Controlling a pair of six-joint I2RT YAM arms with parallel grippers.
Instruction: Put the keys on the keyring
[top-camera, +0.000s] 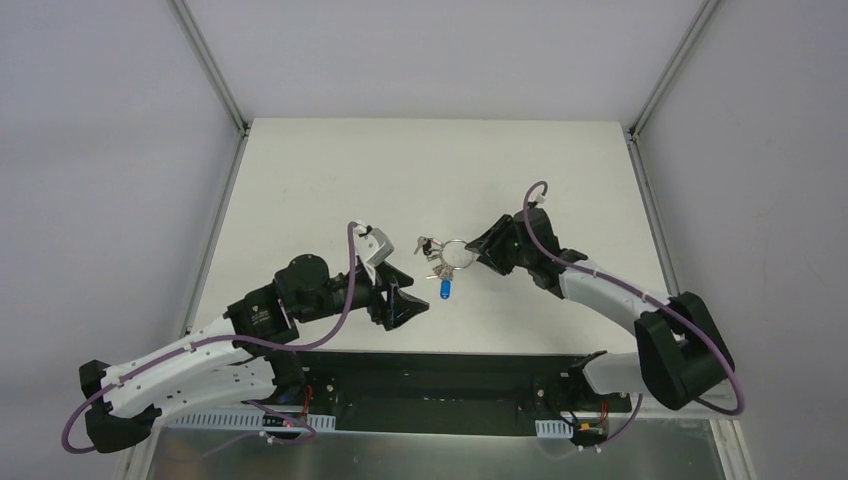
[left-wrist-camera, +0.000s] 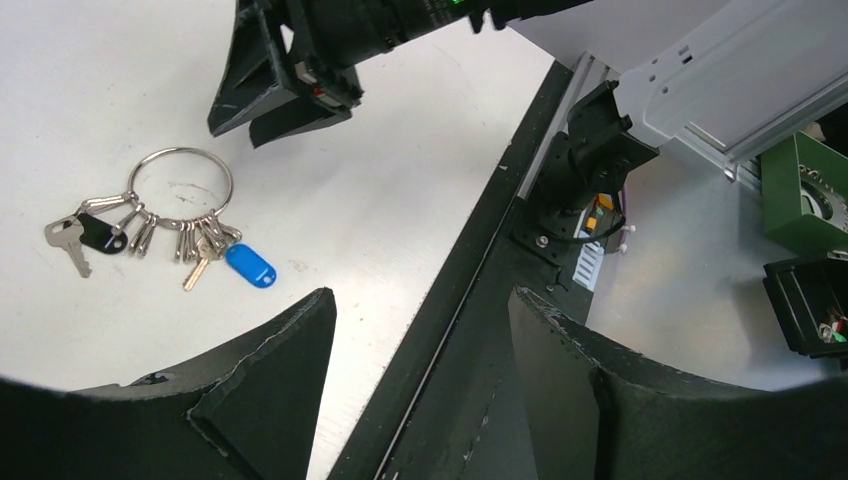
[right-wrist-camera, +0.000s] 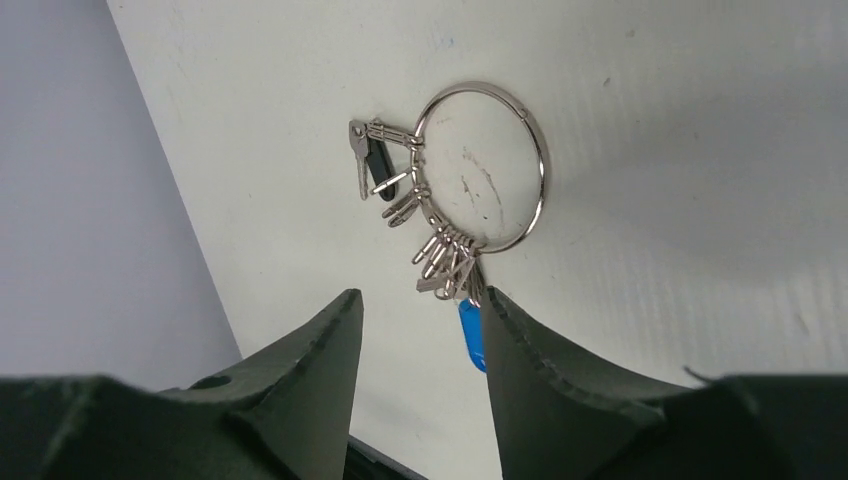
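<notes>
The keyring lies flat on the white table between the two grippers. It bears several plain silver keys and a black-headed one. The blue key lies at the near side of the ring, its end among the silver keys. My left gripper is open and empty, near-left of the blue key. My right gripper is open and empty, just right of the ring. In its wrist view one finger hides part of the blue key.
A black rail runs along the table's near edge, close to my left gripper. Green and black bins stand beyond that rail. White table surface lies behind the ring, up to the grey walls.
</notes>
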